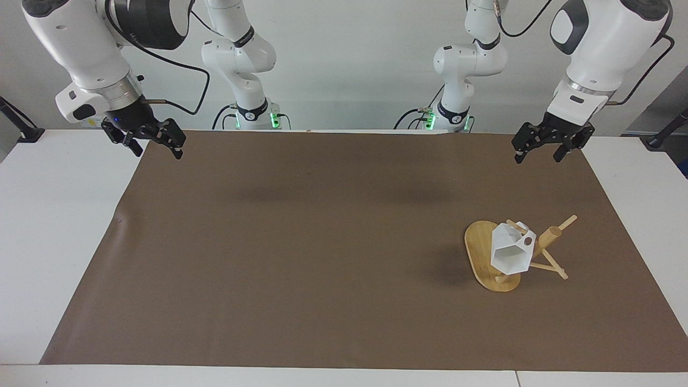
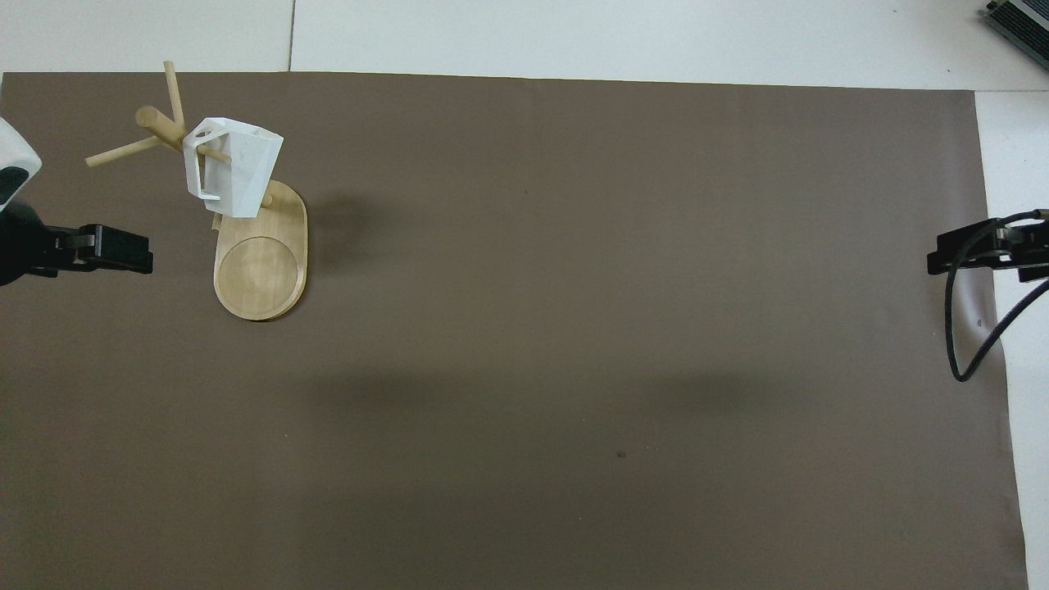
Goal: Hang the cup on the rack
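The white faceted cup [image 1: 509, 251] [image 2: 236, 168] hangs by its handle on a thin peg of the bamboo rack [image 1: 480, 248] [image 2: 261, 274], which stands on the brown mat toward the left arm's end of the table. No gripper touches the cup. My left gripper [image 1: 537, 156] [image 2: 123, 252] is up in the air over the mat's edge at the left arm's end, open and empty, well apart from the rack. My right gripper [image 1: 158, 150] [image 2: 975, 249] waits open and empty over the mat's edge at the right arm's end.
A brown mat [image 1: 301, 258] covers most of the white table [image 1: 48, 242]. A black cable [image 2: 963, 328] loops down from the right arm near the mat's edge.
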Action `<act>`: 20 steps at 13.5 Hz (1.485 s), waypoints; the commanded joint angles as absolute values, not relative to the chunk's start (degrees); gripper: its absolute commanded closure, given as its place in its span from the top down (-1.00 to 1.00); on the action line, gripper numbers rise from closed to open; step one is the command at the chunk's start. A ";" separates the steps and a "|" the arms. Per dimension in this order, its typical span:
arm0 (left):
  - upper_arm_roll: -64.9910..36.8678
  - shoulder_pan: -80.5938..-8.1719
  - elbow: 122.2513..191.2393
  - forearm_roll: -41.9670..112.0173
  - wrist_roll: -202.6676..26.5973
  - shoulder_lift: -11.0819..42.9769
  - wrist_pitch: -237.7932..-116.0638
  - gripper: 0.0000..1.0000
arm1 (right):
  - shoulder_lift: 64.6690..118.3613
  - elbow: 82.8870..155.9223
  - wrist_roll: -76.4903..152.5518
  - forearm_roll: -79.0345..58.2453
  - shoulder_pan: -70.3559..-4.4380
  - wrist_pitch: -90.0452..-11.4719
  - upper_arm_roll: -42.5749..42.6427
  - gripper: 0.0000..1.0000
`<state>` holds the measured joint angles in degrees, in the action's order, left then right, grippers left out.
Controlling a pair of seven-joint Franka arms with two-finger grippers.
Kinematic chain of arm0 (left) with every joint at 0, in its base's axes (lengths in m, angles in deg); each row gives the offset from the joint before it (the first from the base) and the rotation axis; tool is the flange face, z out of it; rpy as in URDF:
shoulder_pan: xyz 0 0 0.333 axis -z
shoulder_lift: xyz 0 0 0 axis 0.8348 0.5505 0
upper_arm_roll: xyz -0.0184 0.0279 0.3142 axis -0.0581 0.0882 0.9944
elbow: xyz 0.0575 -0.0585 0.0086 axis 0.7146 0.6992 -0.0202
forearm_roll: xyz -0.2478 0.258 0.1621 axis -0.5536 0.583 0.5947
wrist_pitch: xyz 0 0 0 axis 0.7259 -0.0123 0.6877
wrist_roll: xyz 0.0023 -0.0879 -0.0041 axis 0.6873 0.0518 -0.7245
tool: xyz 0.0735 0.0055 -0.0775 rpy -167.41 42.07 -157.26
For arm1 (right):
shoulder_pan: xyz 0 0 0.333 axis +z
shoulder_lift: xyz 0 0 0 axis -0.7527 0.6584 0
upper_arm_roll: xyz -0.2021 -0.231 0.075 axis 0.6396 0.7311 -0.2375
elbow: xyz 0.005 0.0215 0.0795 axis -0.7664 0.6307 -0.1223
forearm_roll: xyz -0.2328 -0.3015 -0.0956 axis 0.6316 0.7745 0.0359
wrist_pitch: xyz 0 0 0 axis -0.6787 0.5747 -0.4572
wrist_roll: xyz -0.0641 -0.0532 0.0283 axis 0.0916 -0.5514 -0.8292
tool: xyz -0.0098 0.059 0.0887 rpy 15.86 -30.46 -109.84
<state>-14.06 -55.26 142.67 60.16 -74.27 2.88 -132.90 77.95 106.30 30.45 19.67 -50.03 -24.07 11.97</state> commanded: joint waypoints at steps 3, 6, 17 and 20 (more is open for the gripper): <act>-12.27 -54.23 133.24 61.39 -68.03 5.98 -122.75 1.00 | 76.53 108.03 31.70 19.84 -50.32 -24.65 11.80 1.00; -11.12 -53.88 133.15 61.04 -67.76 5.45 -121.08 1.00 | 76.53 108.03 31.70 19.84 -50.32 -24.65 11.80 1.00; -11.74 -54.58 133.42 60.87 -67.76 3.96 -120.99 1.00 | 76.53 108.03 31.70 19.84 -50.32 -24.65 11.80 1.00; -11.65 -54.58 133.42 60.95 -68.11 3.95 -121.07 1.00 | 76.52 108.03 31.70 19.84 -50.32 -24.65 11.80 1.00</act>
<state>-12.17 -55.22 134.11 60.26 -68.41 4.25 -122.25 77.94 106.30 30.45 19.67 -50.03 -24.07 11.97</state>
